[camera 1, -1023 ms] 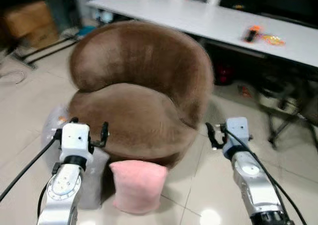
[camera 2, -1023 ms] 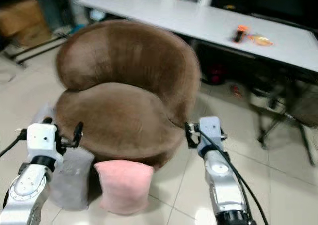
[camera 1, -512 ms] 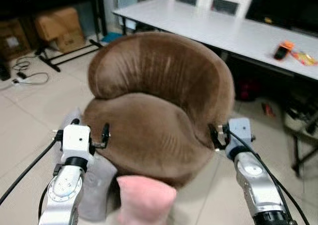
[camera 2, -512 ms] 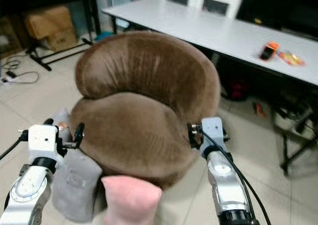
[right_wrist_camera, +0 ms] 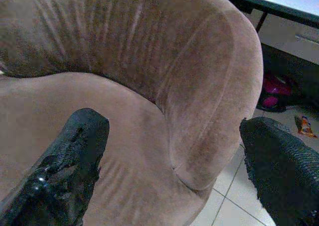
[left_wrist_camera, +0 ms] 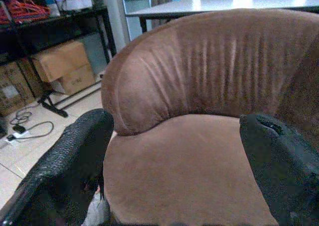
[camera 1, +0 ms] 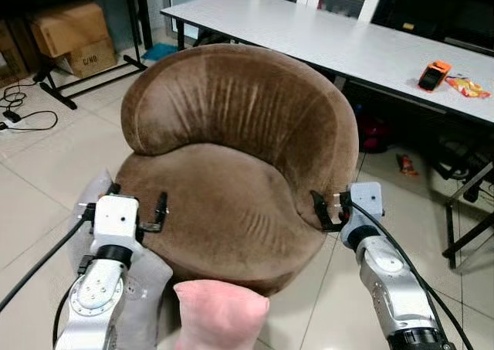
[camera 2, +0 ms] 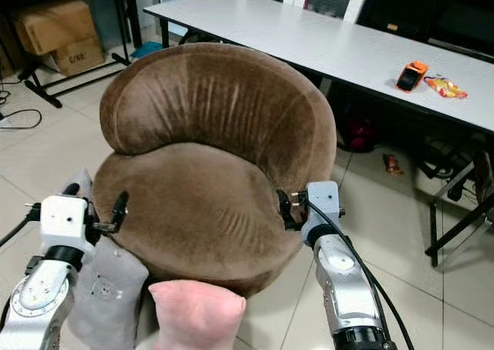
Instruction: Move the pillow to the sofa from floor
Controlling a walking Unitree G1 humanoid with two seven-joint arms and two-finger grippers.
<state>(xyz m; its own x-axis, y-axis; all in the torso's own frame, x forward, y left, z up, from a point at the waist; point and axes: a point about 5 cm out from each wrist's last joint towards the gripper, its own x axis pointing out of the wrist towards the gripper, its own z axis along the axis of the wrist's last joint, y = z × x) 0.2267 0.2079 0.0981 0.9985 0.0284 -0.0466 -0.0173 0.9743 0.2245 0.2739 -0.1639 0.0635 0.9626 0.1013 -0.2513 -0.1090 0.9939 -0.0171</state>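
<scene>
A pink pillow (camera 1: 220,316) stands on the tiled floor at the front foot of a round brown sofa chair (camera 1: 231,164), between my two arms. A grey pillow (camera 1: 143,296) lies on the floor beside it, under my left arm. My left gripper (camera 1: 137,211) is open at the chair's left front edge, above the grey pillow. My right gripper (camera 1: 328,209) is open at the chair's right front edge. Both wrist views look over the brown seat (left_wrist_camera: 189,161) between wide-spread black fingers (right_wrist_camera: 75,156). Neither gripper holds anything.
A long white table (camera 1: 332,41) stands behind the chair with an orange object (camera 1: 433,75) and a wrapper on it. Cardboard boxes (camera 1: 69,29) and a dark rack sit at the far left, with cables on the floor. Black chair legs (camera 1: 463,211) stand at the right.
The camera has shifted, so the chair sits lower and closer in view and the pink pillow is nearer the bottom edge. Both grippers stay open at the chair's sides.
</scene>
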